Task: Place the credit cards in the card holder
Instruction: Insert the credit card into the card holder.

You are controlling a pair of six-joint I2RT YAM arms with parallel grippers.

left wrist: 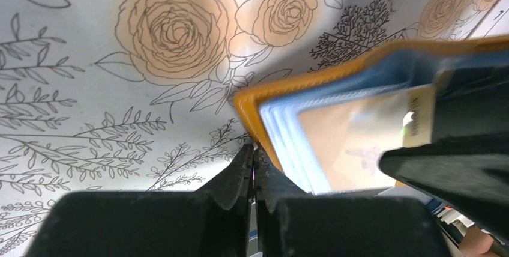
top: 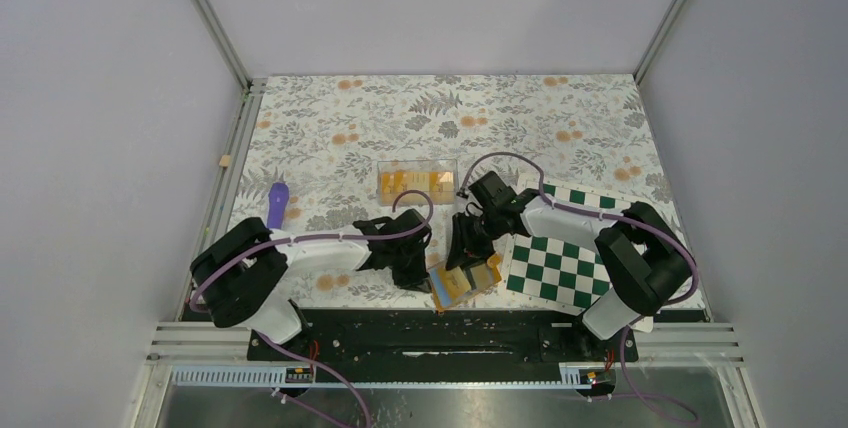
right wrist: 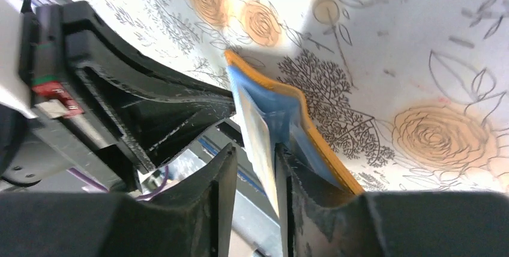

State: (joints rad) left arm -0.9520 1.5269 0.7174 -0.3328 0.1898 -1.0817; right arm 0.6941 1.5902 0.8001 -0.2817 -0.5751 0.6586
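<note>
Right hand (right wrist: pixel 257 152) partly open at credit card (right wrist: pixel 255 125), edge-on in card holder (right wrist: pixel 279 113), left hand (left wrist: pixel 253 158) together

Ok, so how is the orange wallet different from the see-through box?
The card holder is orange with blue pockets; the clear box is see-through. The card holder lies open at the near edge of the table, with the left gripper and right gripper right at it; the clear box sits farther back, with no gripper on it. Both have orange-yellow cards in them.

Orange, blue-lined card holder (top: pixel 463 283), floral table (top: pixel 400 118)
</note>
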